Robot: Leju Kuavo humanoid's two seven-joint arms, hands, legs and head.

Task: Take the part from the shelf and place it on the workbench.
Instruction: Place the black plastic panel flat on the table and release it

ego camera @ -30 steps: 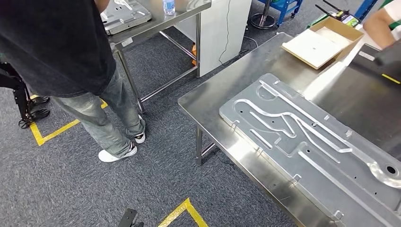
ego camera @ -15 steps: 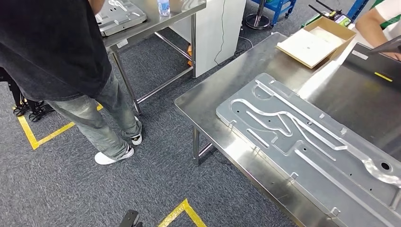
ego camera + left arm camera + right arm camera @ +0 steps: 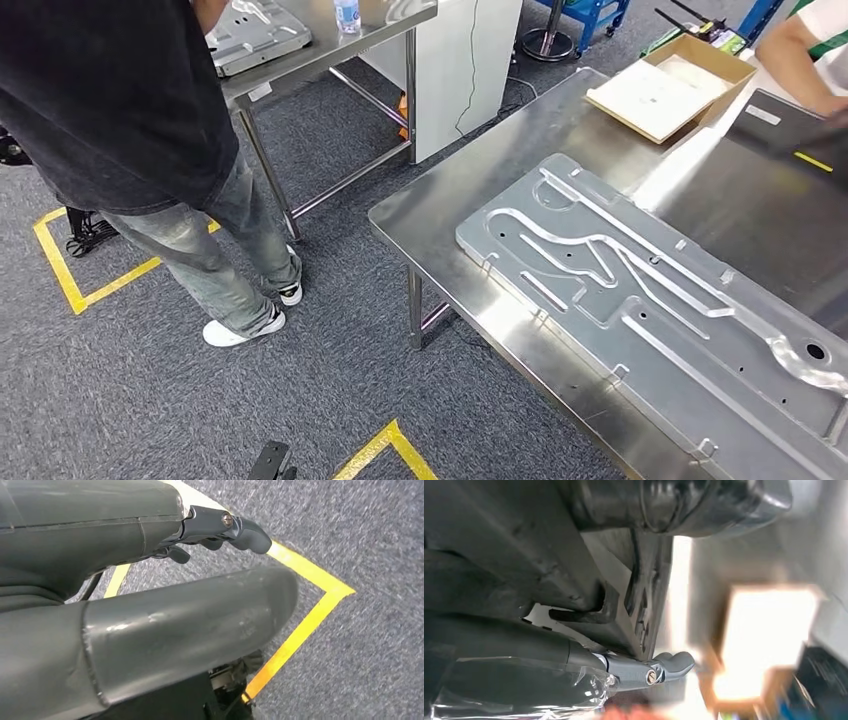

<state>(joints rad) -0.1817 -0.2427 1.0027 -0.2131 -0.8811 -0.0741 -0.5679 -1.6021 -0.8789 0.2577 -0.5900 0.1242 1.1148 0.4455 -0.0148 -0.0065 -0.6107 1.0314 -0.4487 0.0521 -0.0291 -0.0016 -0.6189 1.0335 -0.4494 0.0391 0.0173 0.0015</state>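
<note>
On the steel table (image 3: pixel 470 175) at four o'clock lies the part (image 3: pixel 640 300), long axis running ten to four. The right robot hand (image 3: pixel 644 650) holds nothing; the left robot hand (image 3: pixel 210 535) hangs empty, fingers loosely apart.

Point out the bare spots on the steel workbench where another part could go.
Bare steel workbench lies between its near-left corner and the open cardboard box, left of the large grey grooved metal plate. Only a narrow strip remains along the front edge. The plate crowds the middle.
</note>
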